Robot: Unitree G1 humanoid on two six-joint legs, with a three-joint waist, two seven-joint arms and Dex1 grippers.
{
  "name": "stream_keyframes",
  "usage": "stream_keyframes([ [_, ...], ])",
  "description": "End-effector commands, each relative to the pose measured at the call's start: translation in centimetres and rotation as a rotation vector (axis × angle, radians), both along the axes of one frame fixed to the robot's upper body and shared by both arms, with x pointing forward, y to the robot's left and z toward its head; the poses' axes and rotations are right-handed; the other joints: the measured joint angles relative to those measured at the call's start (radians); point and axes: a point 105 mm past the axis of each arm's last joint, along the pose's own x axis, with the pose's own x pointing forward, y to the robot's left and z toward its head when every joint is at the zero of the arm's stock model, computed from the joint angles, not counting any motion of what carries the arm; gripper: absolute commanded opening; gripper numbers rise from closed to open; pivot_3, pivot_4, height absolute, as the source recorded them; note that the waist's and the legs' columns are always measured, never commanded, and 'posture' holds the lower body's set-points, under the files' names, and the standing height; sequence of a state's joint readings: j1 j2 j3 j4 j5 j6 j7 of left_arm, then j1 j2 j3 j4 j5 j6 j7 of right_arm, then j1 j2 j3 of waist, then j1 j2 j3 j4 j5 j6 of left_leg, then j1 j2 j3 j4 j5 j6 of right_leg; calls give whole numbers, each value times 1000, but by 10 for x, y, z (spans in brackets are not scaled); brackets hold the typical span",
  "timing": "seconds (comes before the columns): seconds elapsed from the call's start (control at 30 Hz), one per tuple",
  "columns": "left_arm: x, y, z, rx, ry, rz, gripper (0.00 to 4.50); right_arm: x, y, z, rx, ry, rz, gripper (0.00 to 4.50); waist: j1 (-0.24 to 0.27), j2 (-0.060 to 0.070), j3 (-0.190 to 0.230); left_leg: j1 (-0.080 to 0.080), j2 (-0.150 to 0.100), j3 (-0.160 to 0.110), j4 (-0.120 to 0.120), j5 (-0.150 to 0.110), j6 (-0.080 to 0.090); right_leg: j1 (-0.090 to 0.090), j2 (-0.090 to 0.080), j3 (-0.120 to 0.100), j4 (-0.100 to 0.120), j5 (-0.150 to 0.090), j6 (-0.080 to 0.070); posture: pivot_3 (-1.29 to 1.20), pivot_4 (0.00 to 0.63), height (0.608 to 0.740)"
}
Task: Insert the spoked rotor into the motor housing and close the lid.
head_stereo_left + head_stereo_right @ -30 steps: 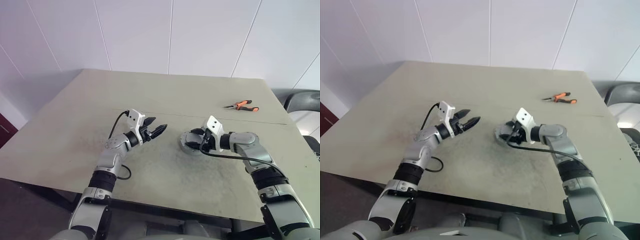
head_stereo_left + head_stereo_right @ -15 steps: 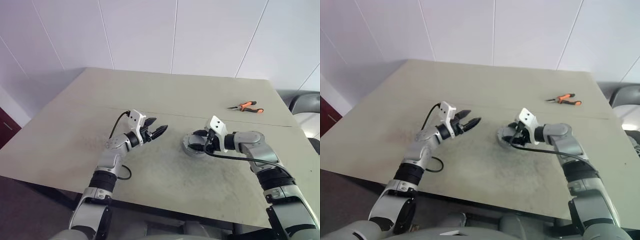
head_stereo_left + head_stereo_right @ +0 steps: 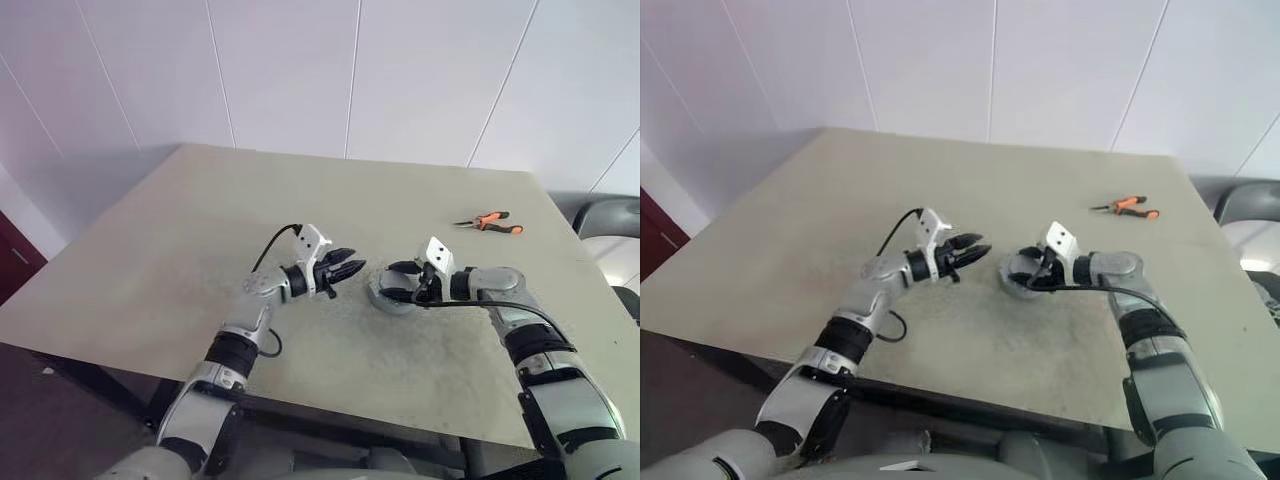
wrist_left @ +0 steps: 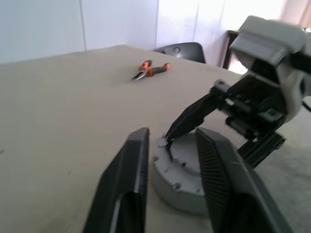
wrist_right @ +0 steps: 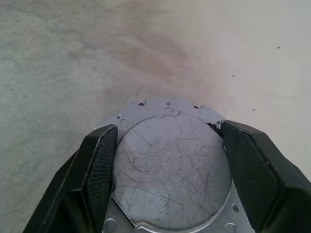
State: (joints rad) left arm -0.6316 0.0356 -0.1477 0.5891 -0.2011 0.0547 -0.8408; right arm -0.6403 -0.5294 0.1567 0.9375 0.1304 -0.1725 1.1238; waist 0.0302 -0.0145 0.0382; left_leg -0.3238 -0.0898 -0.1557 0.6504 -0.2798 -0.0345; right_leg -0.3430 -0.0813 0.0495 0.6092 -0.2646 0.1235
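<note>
The motor housing (image 5: 170,165) lies on the table with its pale, scratched flat side up; it also shows as a short grey drum (image 4: 182,182). My right gripper (image 5: 167,127) is shut on it, one finger against each side of the round plate. My left gripper (image 3: 350,268) hovers level just left of the housing, pointing at it. Its fingers (image 4: 131,165) stand a little apart with nothing between them. The spoked rotor and the lid are out of view.
Orange-handled pliers (image 3: 487,221) lie at the table's far right. A dark chair (image 3: 610,215) stands beyond the right edge. The beige table (image 3: 200,230) stretches wide to the left and behind the arms.
My left gripper has moved right, close to the housing, and its fingers have narrowed. My right gripper keeps its hold on the housing. The head camera has shifted.
</note>
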Motion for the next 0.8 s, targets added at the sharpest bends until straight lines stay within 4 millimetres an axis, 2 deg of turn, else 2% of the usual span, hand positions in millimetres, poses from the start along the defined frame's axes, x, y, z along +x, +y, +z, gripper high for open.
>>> stream_keyframes([
  [0.03,2,-15,9,36,-60,-64,382,-36,-52,-69,-199,204,-158,3035,-8,8,-8,1,2,-1,0,0,0,5,1,-3,-6,0,0,0,0,740],
  [0.07,3,-19,8,49,-63,-71,39,-37,-55,-71,-204,205,-167,3035,-16,13,-13,-3,3,-3,-1,-1,1,9,2,-8,-17,0,0,0,0,740],
  [0.13,7,-25,2,117,-72,-62,39,-41,-60,-74,-211,211,-184,3035,-20,15,-17,-17,3,-7,-2,-1,1,8,1,-12,-29,0,0,0,0,740],
  [0.2,13,-29,-6,184,-78,-31,39,-43,-63,-75,-197,218,-193,3035,-20,13,-22,-21,1,-9,0,-1,1,11,0,-9,-32,0,0,0,0,740],
  [0.33,14,-35,-13,214,-82,-22,39,-45,-65,-75,-187,227,-196,3035,-21,18,-28,-45,2,-11,-6,-1,1,10,4,-11,-52,0,0,0,0,740],
  [0.43,12,-36,-18,227,-81,-25,39,-41,-61,-66,-117,227,-187,3035,-20,20,-28,-53,2,-8,-7,-1,1,11,4,-9,-49,0,0,0,0,740],
  [0.47,12,-36,-18,217,-82,-28,39,-40,-59,-62,-80,232,-176,3035,-20,26,-29,-60,3,-9,-7,-1,1,11,8,-9,-53,1,-2,0,0,740],
  [0.5,11,-36,-16,203,-82,-35,39,-37,-54,-57,-41,231,-164,3035,-16,20,-27,-69,12,-11,-9,-1,1,14,18,-7,-59,4,-5,0,0,740],
  [0.57,10,-36,-14,190,-84,-41,39,-29,-44,-48,32,224,-155,3035,-15,15,-24,-69,11,0,-14,-1,1,8,16,1,-45,3,-5,0,0,740],
  [0.67,10,-33,-15,185,-83,-39,39,-19,-40,-41,74,199,-194,3035,-24,13,-23,-66,14,8,-19,-1,1,4,15,-2,-35,7,-11,0,0,740],
  [0.73,10,-32,-15,180,-81,-36,39,-14,-33,-37,93,172,-193,3035,-39,13,-22,-60,14,10,-17,-1,1,4,14,-2,-24,7,-12,0,0,740],
  [0.8,11,-32,-13,169,-80,-34,39,-10,-19,-32,126,150,-150,3035,-52,13,-22,-51,14,9,-19,0,1,8,14,-1,-22,7,-12,0,0,740],
])
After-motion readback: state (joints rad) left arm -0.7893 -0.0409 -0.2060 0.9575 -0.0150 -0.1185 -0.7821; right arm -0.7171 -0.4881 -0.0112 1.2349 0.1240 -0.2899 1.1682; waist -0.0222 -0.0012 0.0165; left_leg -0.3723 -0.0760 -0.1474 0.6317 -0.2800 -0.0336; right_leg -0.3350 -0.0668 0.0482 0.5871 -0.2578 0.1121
